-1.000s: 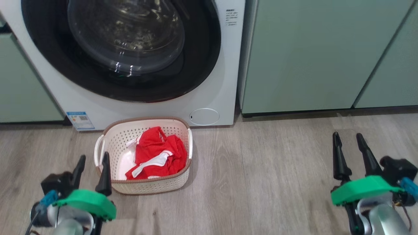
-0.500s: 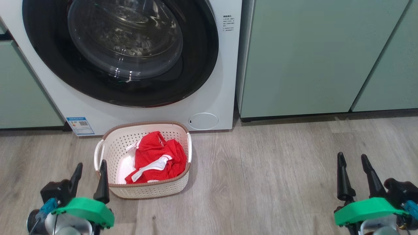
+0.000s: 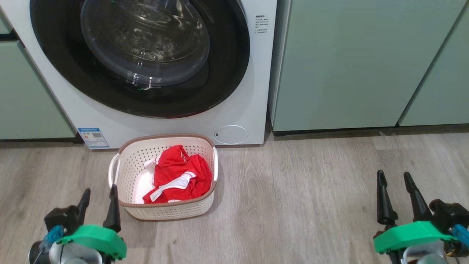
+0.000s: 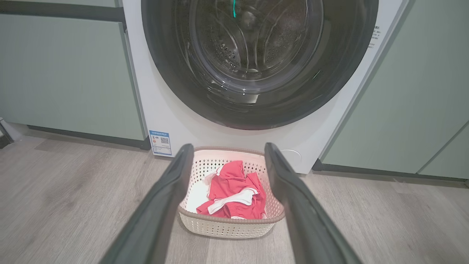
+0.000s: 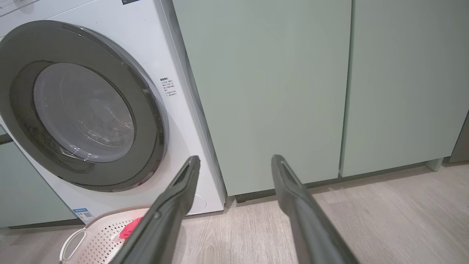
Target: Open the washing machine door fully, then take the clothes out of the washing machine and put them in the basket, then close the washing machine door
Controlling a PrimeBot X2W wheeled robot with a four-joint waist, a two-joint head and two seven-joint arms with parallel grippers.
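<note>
The white washing machine (image 3: 242, 110) stands ahead with its black-rimmed round door (image 3: 234, 55) shut flat against the front; the door (image 4: 351, 55) and the door (image 5: 154, 121) look the same from both wrists. On the floor before it sits the cream perforated basket (image 3: 128, 161), holding the red and white clothes (image 3: 179, 172). My left gripper (image 3: 99, 194) hangs open just left of the basket's near corner, nothing between its fingers. Far to the right my right gripper (image 3: 394, 178) is open and empty over bare floor. The basket (image 4: 227, 229) with the clothes (image 4: 234, 190) shows between my left fingers (image 4: 165, 198) only in the left wrist view.
Pale green cabinets (image 3: 348, 62) flank the machine on the right, and another cabinet (image 3: 22, 91) on the left. Grey wood-look floor (image 3: 293, 205) stretches between the basket and my right gripper. A small round hatch (image 3: 231, 134) sits at the machine's lower right.
Both grippers sit lower in the head view than a second ago, drawn back toward me, still open. The picture shifted slightly; basket, clothes and door stay put.
</note>
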